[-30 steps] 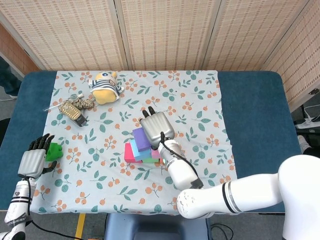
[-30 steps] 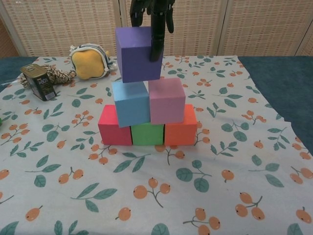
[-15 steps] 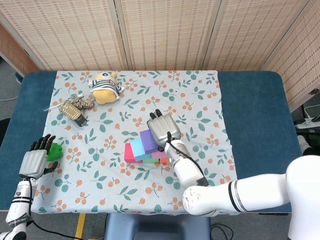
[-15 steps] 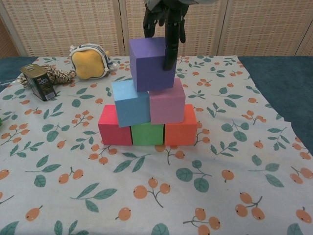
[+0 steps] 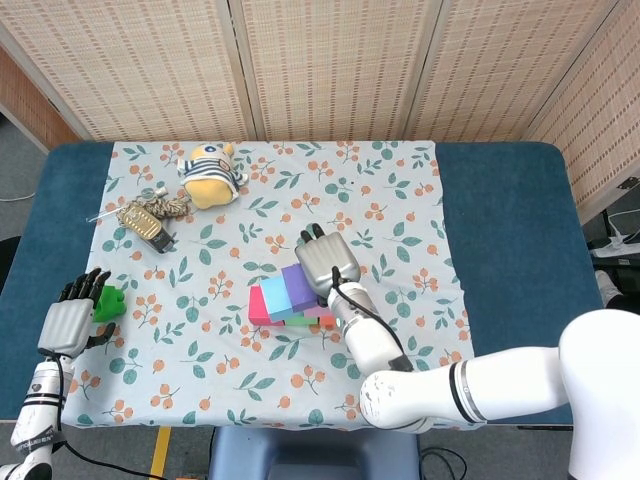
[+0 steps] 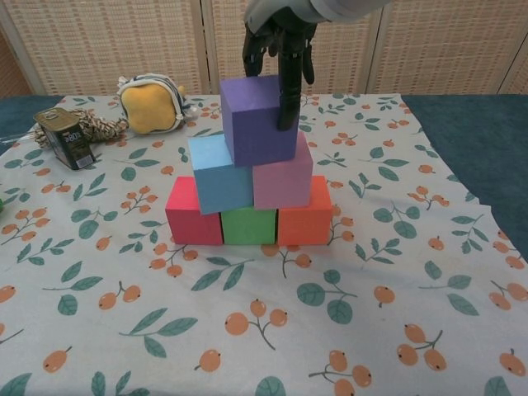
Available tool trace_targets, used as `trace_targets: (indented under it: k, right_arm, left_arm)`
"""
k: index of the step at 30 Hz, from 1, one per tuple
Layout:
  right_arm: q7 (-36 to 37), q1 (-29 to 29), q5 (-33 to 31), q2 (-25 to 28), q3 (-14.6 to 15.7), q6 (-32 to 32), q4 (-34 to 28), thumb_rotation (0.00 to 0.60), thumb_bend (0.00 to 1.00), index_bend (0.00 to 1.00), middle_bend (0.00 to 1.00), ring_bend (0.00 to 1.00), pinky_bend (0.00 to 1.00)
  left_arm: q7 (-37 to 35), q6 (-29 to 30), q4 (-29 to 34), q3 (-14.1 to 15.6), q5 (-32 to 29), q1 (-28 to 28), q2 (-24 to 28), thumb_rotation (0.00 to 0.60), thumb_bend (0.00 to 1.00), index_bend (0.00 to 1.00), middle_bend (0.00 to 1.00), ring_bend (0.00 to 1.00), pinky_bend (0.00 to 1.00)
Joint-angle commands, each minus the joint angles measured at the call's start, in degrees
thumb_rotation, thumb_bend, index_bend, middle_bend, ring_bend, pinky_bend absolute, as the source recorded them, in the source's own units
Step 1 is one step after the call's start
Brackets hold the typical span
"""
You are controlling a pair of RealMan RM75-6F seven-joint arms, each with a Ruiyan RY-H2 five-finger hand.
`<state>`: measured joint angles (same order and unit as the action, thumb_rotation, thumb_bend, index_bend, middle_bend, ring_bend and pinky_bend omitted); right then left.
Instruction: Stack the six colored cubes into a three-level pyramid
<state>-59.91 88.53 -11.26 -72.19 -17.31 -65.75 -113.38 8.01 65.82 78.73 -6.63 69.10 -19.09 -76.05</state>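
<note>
The robot's right hand [image 6: 279,41] grips the matte purple cube [image 6: 257,118] from above, seating it as the top of a near-complete pyramid on the floral tablecloth [image 6: 371,313]: red cube [image 6: 192,212], green cube [image 6: 249,225] and orange cube [image 6: 307,216] below, light-blue cube [image 6: 220,173] and pink cube [image 6: 283,175] above. Only release appears left. The left hand [image 5: 72,317], its fingers curled, rests by a small green block [image 5: 109,302]

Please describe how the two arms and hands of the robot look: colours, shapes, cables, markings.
The right arm has bulky, rounded white shells with a black ring at one joint. The right hand has a ribbed silver-grey back and black fingers, and a thin black cable runs over its wrist. The left hand looks alike, on a slim white forearm with black markings.
</note>
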Motion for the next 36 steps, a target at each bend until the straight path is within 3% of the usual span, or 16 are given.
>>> trace_targets:
  k: [1,5,16,21,26,36]
  right_arm:
    - [0.04,-0.06,-0.14,-0.03,-0.05,0.06,0.02,0.6,0.29,0.48,0.11,0.05,0.41]
    - [-0.44,0.21,-1.81,0.25,-0.38,0.33,0.0,0.6,0.29,0.35,0.1,0.05,0.41]
    - [-0.41,0.05,-1.61,0.73,-0.67,0.81,-0.18,0.6,0.29,0.11,0.05,0.05,0.41]
    - [0.73,-0.57,-0.95,1.91,-1.5,2.15,-0.79,0.6,0.29,0.08,0.05,0.05,0.41]
    - [1.05,-0.78,0.27,2.7,-1.27,3.09,-1.53,0.6,0.29,0.14,0.05,0.05,0.41]
    - [1.16,-0.12,0.81,2.93,-0.35,3.17,-1.51,0.6,0.24,0.04,0.03,0.05,0.41]
  left_arm:
    - [0.02,-0.06,-0.04,0.0,0.0,-0.04,-0.04,0.6,0.36,0.0,0.0,0.0,0.13]
    - [-0.01,0.03,-0.06,0.02,0.02,0.02,-0.06,0.6,0.36,0.0,0.0,0.01,0.13]
    - [0.11,0.1,-0.03,0.03,0.05,0.01,-0.09,0.6,0.36,0.0,0.0,0.01,0.13]
    - [0.04,0.24,0.01,0.03,0.14,0.06,-0.05,0.6,0.36,0.0,0.0,0.01,0.13]
    - [0.09,0.13,-0.06,0.03,0.15,-0.02,-0.14,0.6,0.36,0.0,0.0,0.01,0.13]
    - [-0.21,0.44,0.13,0.04,0.35,0.15,0.06,0.6,0.36,0.0,0.0,0.01,0.13]
